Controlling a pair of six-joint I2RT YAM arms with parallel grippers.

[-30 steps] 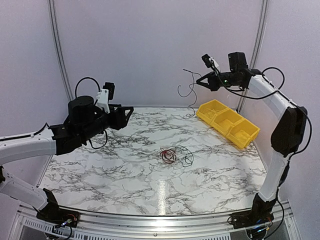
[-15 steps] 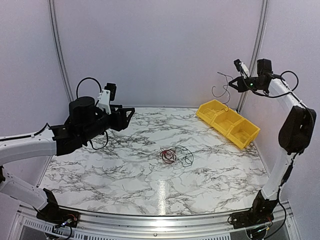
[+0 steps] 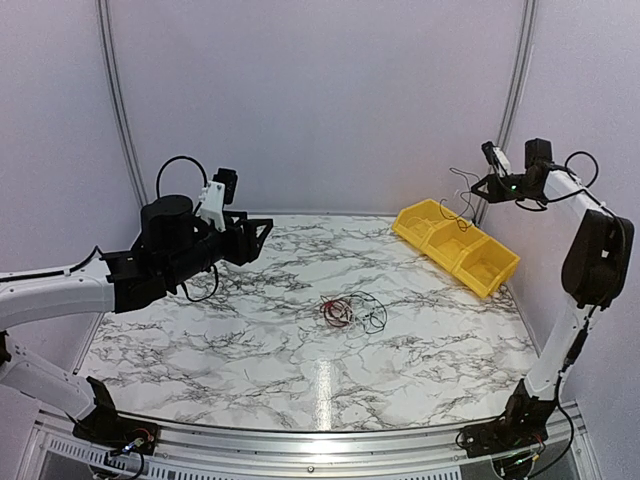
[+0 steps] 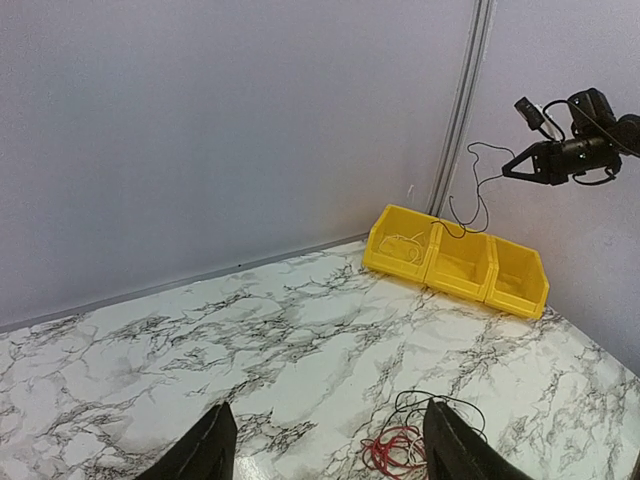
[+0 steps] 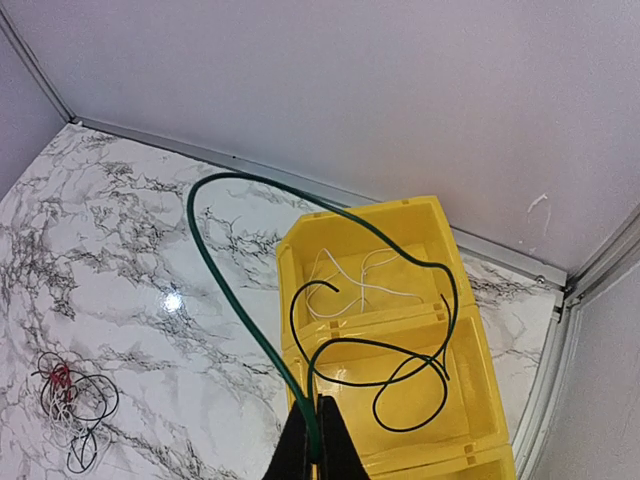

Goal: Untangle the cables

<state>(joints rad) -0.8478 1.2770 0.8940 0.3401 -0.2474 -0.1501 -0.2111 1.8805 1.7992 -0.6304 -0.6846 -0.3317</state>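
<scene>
A tangle of cables [image 3: 350, 312] lies mid-table, a red coil [image 4: 392, 452] mixed with thin black loops [image 5: 72, 405]. My right gripper [image 3: 482, 189] is raised over the yellow bin and is shut on one thin dark green cable [image 5: 228, 290]. That cable hangs in loose loops [image 3: 460, 207] above the bin's compartments. The right wrist view shows the jaws [image 5: 315, 445] pinched together around it. My left gripper [image 3: 262, 228] hovers open above the table's left half with nothing between its fingers [image 4: 328, 420]. It points toward the tangle, well short of it.
A yellow bin [image 3: 440, 262] with three compartments stands at the back right corner, against the wall. A white wire [image 5: 350, 280] lies in its far compartment. The metal frame post [image 4: 462, 100] rises behind the bin.
My right arm has swung to the right and lower, carrying the dangling cable from over the back of the table to over the bin. The left gripper has crept slightly forward.
</scene>
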